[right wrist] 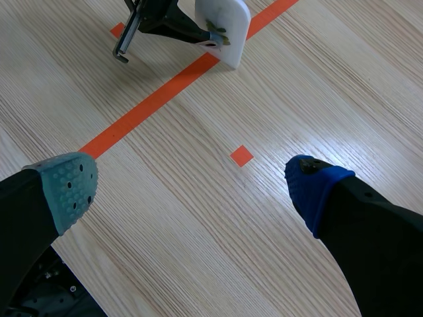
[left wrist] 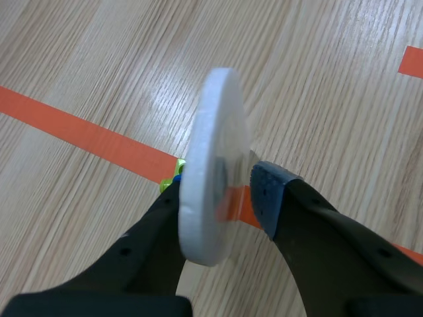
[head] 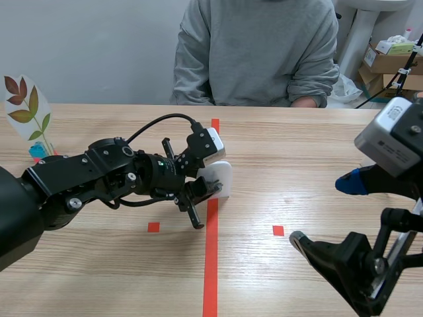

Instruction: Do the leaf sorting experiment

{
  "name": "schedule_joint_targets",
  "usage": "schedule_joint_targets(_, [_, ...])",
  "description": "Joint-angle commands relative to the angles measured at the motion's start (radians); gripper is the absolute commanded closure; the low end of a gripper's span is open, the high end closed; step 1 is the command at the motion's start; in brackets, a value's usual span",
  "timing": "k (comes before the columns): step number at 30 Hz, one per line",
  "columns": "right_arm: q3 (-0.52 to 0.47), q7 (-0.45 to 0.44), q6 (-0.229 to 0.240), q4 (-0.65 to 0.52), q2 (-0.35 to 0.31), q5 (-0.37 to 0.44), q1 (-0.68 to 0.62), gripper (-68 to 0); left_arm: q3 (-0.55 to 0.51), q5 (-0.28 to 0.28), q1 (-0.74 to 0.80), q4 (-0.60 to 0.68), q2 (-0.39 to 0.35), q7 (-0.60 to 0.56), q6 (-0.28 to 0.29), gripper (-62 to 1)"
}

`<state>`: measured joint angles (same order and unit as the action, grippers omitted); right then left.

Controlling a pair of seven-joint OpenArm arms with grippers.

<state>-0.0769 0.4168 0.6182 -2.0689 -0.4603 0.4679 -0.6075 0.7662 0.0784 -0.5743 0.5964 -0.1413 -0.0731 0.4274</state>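
Bench [head: 317, 132]: light wood grain, with an orange-red tape line [head: 211, 264] running down its middle and away from the robot.

Person [head: 258, 46]: seated across the far edge, grey sweatshirt, forearms at the bench edge.

Left arm [head: 79, 181]: comes in low from its side and ends at the tape line. Left hand [left wrist: 221, 188]: narrow, closed on the white card [left wrist: 215, 152], one finger against each face. The left wrist view shows the card edge-on, thick and rounded. It stands roughly upright over the tape line, near the bench centre. The right wrist view shows a leaf print on the face toward the hand. Cannot tell whether the card's lower edge touches the bench.

Right arm [head: 370, 264]: raised at its own side, well apart from the card. Right hand [right wrist: 188, 188]: wide, nothing between its grey-green and blue pads, bare bench and a small tape square [right wrist: 242, 156] beneath.

Cardboard boxes [head: 386, 63]: stacked behind the bench, far right.

Second leaf card [head: 26, 112]: stands upright at the far left of the bench, with brown and green leaves on its face.
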Motion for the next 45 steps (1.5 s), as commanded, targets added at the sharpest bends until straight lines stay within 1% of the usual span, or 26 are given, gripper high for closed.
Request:
schedule_joint_targets(1, [-0.002, -0.015, 0.000, 0.001, -0.011, 0.007, 0.010, -57.8, -0.002, -0.011, -0.016, 0.024, -0.001, -0.014, 0.002, -12.5])
schedule_joint_targets(4, [-0.002, -0.015, 0.000, 0.001, -0.011, 0.007, 0.010, -57.8, -0.002, -0.011, -0.016, 0.024, 0.000, -0.013, 0.002, -8.9])
schedule_joint_targets(16, [-0.002, -0.015, 0.000, 0.001, -0.011, 0.007, 0.010, -57.8, -0.003, -0.011, -0.016, 0.032, -0.001, -0.006, 0.004, -8.9])
schedule_joint_targets(19, [-0.002, -0.015, 0.000, 0.001, -0.011, 0.006, 0.010, -57.8, -0.003, -0.021, -0.016, 0.052, -0.012, 0.000, 0.011, -8.9])
schedule_joint_targets(20, [-0.002, -0.015, 0.000, 0.001, -0.011, 0.007, 0.010, -57.8, -0.003, -0.046, -0.016, 0.065, -0.020, 0.016, 0.016, -8.9])
schedule_joint_targets(21, [-0.002, -0.015, 0.000, 0.001, -0.011, 0.007, 0.011, -57.8, -0.003, -0.079, -0.016, 0.085, -0.030, 0.029, 0.033, -8.9])
schedule_joint_targets(24, [-0.002, -0.015, 0.000, 0.001, -0.011, 0.007, 0.012, -57.8, -0.018, -0.224, 0.006, 0.182, -0.085, 0.066, 0.100, -6.2])
schedule_joint_targets(25, [-0.002, -0.015, 0.000, 0.001, -0.011, 0.007, 0.012, -57.8, -0.036, -0.256, 0.021, 0.219, -0.100, 0.087, 0.119, -5.9])
schedule_joint_targets(28, [-0.002, -0.015, 0.000, 0.001, -0.011, 0.007, 0.012, -57.8, -0.144, -0.331, 0.103, 0.348, -0.145, 0.159, 0.166, -5.9])
schedule_joint_targets(30, [-0.002, -0.015, 0.000, 0.001, -0.011, 0.006, 0.012, -57.8, -0.232, -0.383, 0.175, 0.433, -0.178, 0.186, 0.182, -5.9])
schedule_joint_targets(33, [-0.002, -0.015, 0.000, 0.001, -0.011, 0.006, 0.012, -57.8, -0.375, -0.450, 0.290, 0.540, -0.209, 0.211, 0.186, -5.9])
schedule_joint_targets(36, [-0.002, -0.015, 0.000, 0.001, -0.011, 0.006, 0.012, -57.8, -0.520, -0.521, 0.398, 0.621, -0.224, 0.247, 0.189, -5.9])
schedule_joint_targets(38, [-0.002, -0.015, 0.000, 0.001, -0.011, 0.006, 0.012, -57.8, -0.612, -0.557, 0.460, 0.655, -0.225, 0.259, 0.189, -5.9])
schedule_joint_targets(41, [-0.002, -0.015, 0.000, 0.001, -0.011, 0.006, 0.012, -57.8, -0.724, -0.601, 0.528, 0.670, -0.225, 0.272, 0.188, -5.9])
schedule_joint_targets(42, [-0.002, -0.015, 0.000, 0.001, -0.011, 0.006, 0.012, -57.8, -0.755, -0.605, 0.544, 0.670, -0.225, 0.279, 0.180, -5.9])
schedule_joint_targets(43, [-0.002, -0.015, 0.000, 0.001, -0.011, 0.006, 0.012, -57.8, -0.783, -0.608, 0.558, 0.669, -0.225, 0.282, 0.159, -5.9])
schedule_joint_targets(45, [-0.002, -0.015, 0.000, 0.001, -0.011, 0.006, 0.012, -57.8, -0.833, -0.606, 0.575, 0.662, -0.225, 0.282, 0.098, -5.9])
